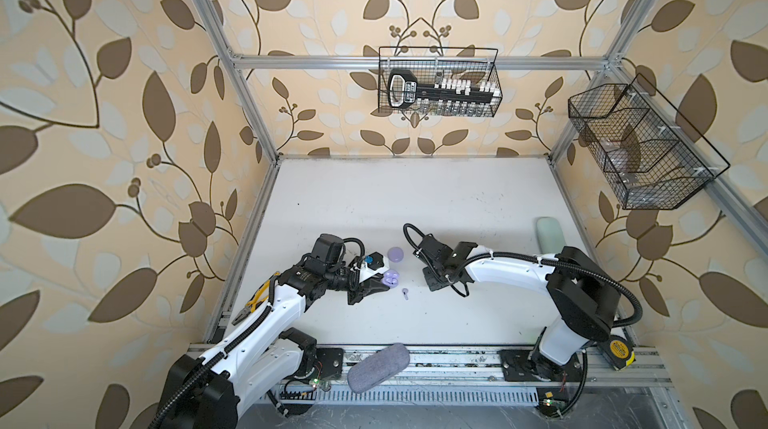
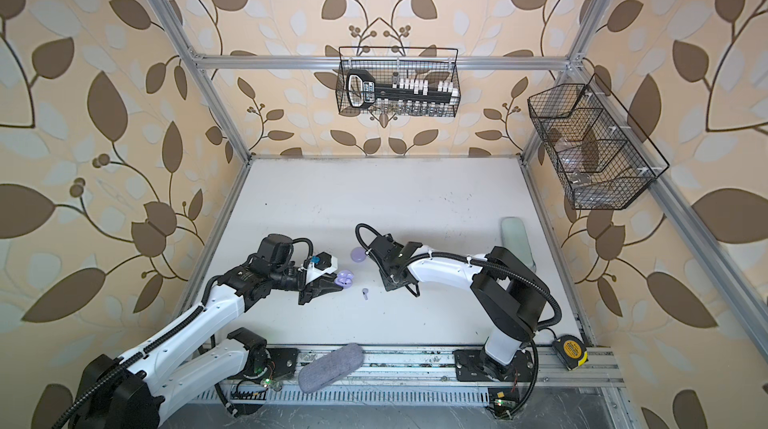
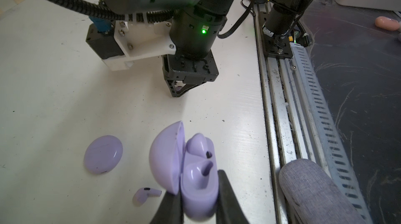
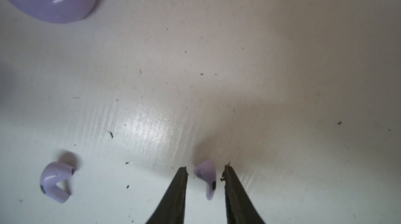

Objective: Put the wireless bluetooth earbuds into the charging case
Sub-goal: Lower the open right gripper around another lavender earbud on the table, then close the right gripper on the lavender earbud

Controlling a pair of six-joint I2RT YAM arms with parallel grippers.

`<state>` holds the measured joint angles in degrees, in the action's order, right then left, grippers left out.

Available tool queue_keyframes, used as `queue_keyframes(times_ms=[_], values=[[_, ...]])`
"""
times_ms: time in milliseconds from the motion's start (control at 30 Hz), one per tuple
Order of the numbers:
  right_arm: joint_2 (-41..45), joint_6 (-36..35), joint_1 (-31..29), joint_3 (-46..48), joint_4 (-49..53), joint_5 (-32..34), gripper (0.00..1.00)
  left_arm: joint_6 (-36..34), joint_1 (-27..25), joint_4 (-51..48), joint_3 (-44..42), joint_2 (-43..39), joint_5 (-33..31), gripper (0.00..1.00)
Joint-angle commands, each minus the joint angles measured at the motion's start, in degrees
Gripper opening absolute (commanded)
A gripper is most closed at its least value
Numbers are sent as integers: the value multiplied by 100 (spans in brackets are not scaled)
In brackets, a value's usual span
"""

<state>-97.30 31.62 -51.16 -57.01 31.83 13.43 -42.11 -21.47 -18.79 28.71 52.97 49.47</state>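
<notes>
With the open charging case (image 3: pixel 196 168) clamped in the left gripper (image 3: pixel 198 199) and a lavender earbud (image 4: pixel 207 179) lying on the table (image 4: pixel 282 82) between the parted, untouching jaws of the right gripper (image 4: pixel 205 168), that rounded earbud could be squirted aside if closed upon off-centre.

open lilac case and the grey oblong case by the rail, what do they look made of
The open lilac case looks like glossy moulded plastic: smooth and even, with a soft sheen on its lid. The grey oblong case seems wrapped in matte woven fabric, judging by its speckled, heathered weave; what lies underneath cannot be seen.
</notes>
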Motion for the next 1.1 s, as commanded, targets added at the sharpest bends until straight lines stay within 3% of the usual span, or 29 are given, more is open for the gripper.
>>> queue_keyframes(times_ms=[0,1067], values=[[-136,-76,-24,24,16,-9,31,-113,-71,10,-6,-53,168,1],[-360,-191,20,95,38,-33,24,40,-85,125,19,3,80,1]])
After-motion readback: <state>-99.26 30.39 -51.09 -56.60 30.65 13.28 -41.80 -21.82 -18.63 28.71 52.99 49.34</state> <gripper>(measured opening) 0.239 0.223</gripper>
